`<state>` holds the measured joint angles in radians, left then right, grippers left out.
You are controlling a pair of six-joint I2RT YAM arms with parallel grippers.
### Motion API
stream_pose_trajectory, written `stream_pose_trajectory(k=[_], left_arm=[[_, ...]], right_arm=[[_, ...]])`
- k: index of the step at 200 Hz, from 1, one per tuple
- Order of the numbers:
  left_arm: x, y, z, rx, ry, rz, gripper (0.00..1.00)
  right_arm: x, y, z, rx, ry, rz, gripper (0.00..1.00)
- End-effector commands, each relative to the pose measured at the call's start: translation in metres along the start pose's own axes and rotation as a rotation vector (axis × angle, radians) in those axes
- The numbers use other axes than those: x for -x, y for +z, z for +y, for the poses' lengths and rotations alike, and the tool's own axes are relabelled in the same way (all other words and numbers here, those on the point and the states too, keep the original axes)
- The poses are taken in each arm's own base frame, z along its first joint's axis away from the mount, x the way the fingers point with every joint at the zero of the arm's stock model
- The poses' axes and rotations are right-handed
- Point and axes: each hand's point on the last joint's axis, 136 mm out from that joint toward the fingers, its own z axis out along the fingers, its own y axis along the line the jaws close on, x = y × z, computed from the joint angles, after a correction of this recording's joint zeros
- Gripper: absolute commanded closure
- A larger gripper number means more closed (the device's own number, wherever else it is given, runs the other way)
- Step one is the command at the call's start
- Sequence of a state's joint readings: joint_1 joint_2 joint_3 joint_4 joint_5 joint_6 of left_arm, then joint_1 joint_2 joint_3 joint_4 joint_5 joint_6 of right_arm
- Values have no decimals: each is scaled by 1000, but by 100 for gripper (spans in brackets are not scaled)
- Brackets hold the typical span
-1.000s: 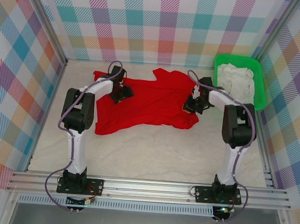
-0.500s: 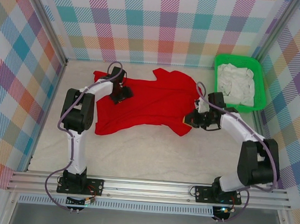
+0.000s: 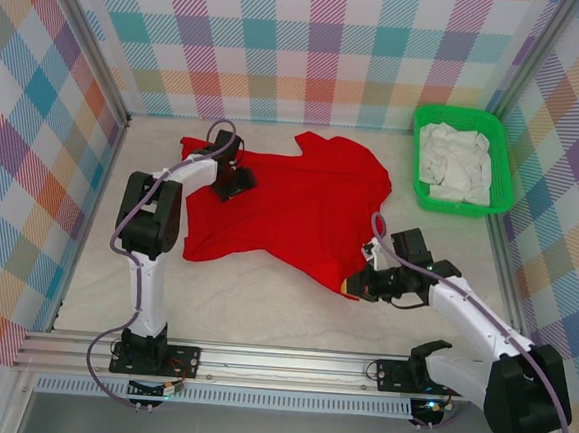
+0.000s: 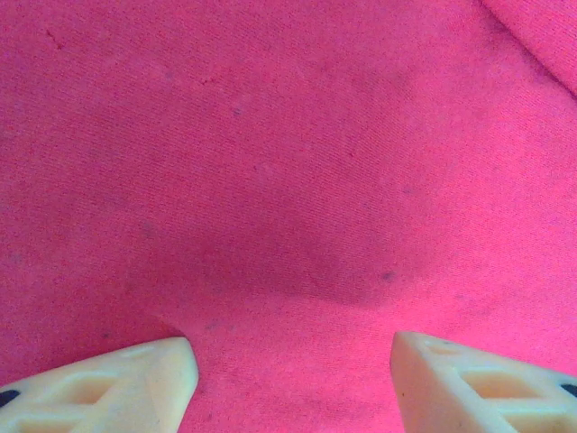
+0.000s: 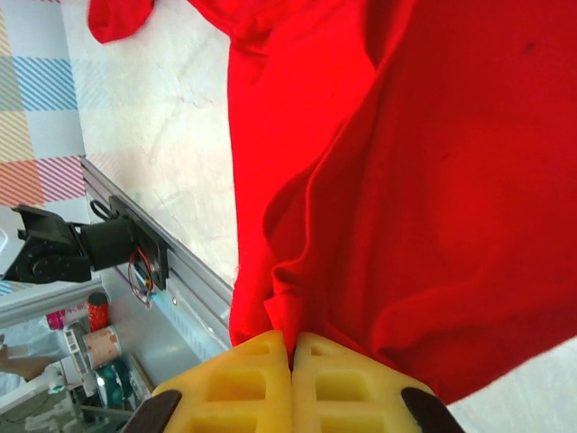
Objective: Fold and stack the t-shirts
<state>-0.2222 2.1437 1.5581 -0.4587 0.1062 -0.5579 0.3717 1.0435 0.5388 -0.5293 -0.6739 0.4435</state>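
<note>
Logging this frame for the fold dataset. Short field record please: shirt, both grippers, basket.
t-shirt: red, spread unfolded and creased on the table
left gripper: open, over the shirt's far-left part, gripping nothing
right gripper: shut on the shirt's near-right edge
basket: green, far right corner, holds crumpled white cloth
fold: not yet done

Pale marbled table (image 3: pixel 262 305), red t-shirt (image 3: pixel 291 202) spread rumpled across its far middle, green basket (image 3: pixel 459 207) at the far right corner, apart from the t-shirt.
</note>
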Motion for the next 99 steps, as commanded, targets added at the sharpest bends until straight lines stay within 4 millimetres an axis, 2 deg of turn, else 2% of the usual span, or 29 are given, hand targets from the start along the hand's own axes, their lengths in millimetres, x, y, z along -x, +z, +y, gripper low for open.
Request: stream_pose_trajectory(k=[1, 17, 42, 62, 83, 99], left_arm=[[-44, 30, 56, 177, -31, 135, 38], [-44, 31, 55, 170, -31, 134, 38], [-45, 30, 53, 152, -32, 133, 38], [-42, 22, 44, 111, -26, 124, 37], [-36, 4, 29, 59, -4, 104, 36], [-31, -15, 19, 38, 22, 83, 34]], right_arm=[[-23, 5, -5, -10, 76, 52, 100], [-38, 9, -12, -36, 90, 92, 100], [-48, 11, -20, -69, 107, 118, 80], [-40, 7, -12, -56, 101, 83, 65], [-20, -3, -2, -79, 71, 1, 58], [0, -11, -1, -139, 63, -66, 57]])
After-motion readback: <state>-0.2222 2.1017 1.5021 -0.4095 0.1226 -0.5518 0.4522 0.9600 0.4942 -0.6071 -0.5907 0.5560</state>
